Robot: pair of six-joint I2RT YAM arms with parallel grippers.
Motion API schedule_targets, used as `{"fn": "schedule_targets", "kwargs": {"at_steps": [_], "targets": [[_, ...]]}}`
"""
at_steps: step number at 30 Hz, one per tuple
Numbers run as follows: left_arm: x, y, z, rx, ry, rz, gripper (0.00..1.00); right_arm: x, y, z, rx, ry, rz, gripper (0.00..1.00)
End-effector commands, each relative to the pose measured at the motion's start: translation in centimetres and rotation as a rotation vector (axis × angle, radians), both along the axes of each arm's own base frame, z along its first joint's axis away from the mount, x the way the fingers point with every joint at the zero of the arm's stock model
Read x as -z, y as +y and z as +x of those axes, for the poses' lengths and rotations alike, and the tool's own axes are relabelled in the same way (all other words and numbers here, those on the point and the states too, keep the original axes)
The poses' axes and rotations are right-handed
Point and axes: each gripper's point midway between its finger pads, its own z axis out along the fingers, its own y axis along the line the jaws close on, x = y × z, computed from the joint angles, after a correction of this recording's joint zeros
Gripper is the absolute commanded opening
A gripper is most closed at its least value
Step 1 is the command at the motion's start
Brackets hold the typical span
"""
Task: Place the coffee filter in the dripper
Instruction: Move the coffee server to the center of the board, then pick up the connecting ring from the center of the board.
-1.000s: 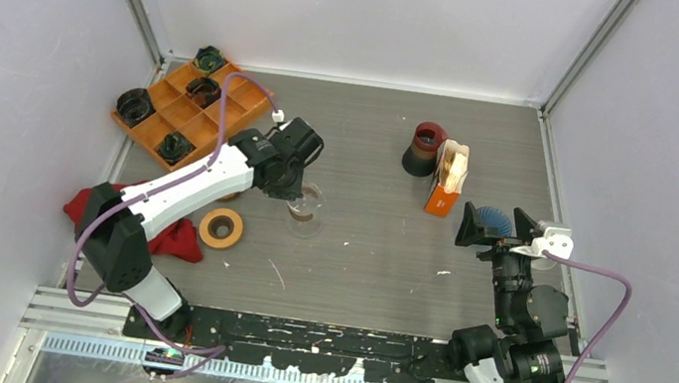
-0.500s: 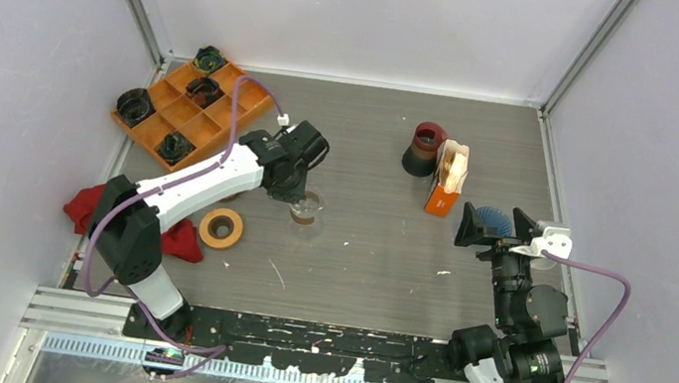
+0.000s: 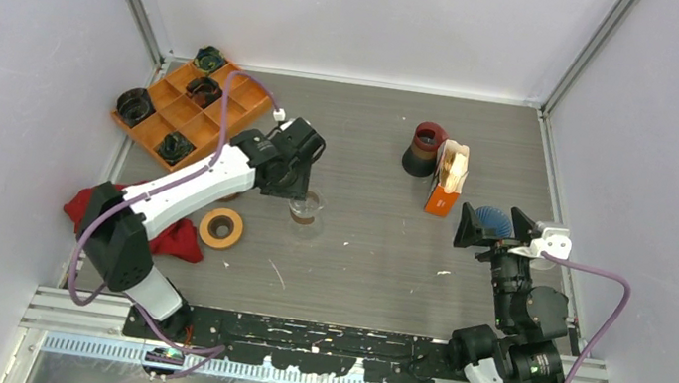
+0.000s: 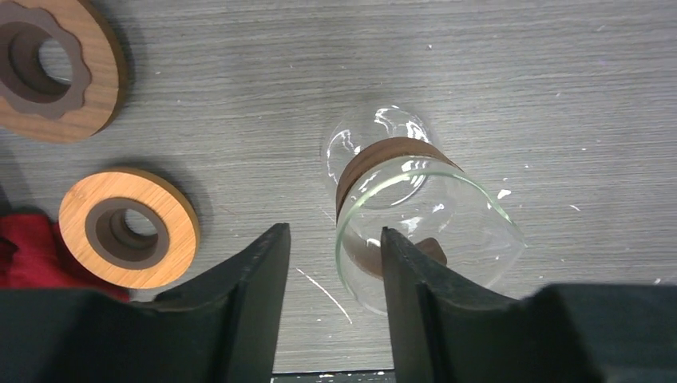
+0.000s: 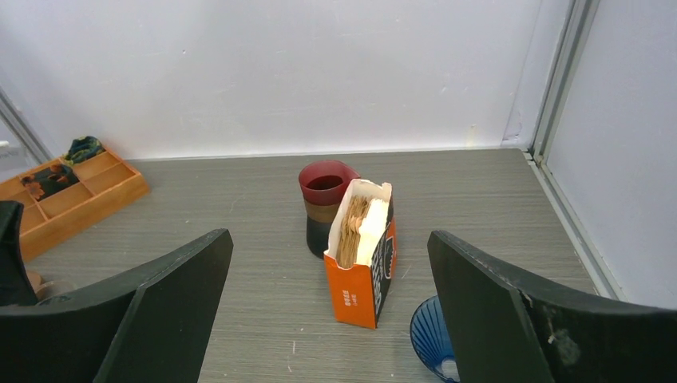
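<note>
Orange tray [image 3: 189, 108] and wooden ring [image 3: 221, 228] sit off to my left, out of play. My left gripper [image 4: 334, 239] is part-open and empty, its jaws seemingly straddling the near wall of the glass carafe [image 4: 399, 171], though the wrist view is too foreshortened to be sure. I read that as lining up to grasp it. The coffee filters [image 5: 355, 223] stand upright in their box [image 3: 447, 182], beside the dark red cup [image 3: 427, 144]. The blue dripper [image 3: 491, 219] sits under my right gripper [image 5: 327, 239], which is spread wide, empty, and facing the box for a pick.
</note>
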Motion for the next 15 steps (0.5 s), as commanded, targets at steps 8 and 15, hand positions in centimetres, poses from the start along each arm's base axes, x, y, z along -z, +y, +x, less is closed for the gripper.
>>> {"fn": "schedule_targets", "kwargs": {"at_steps": [8, 15], "targets": [[-7.7, 2.7, 0.9, -0.032, -0.234, -0.102, 0.72, -1.3, 0.4, -0.1, -0.021, -0.047, 0.009, 1.00], [-7.9, 7.3, 0.3, -0.098, -0.258, -0.099, 0.91, -1.0, 0.4, 0.2, -0.021, -0.033, 0.002, 1.00]]}}
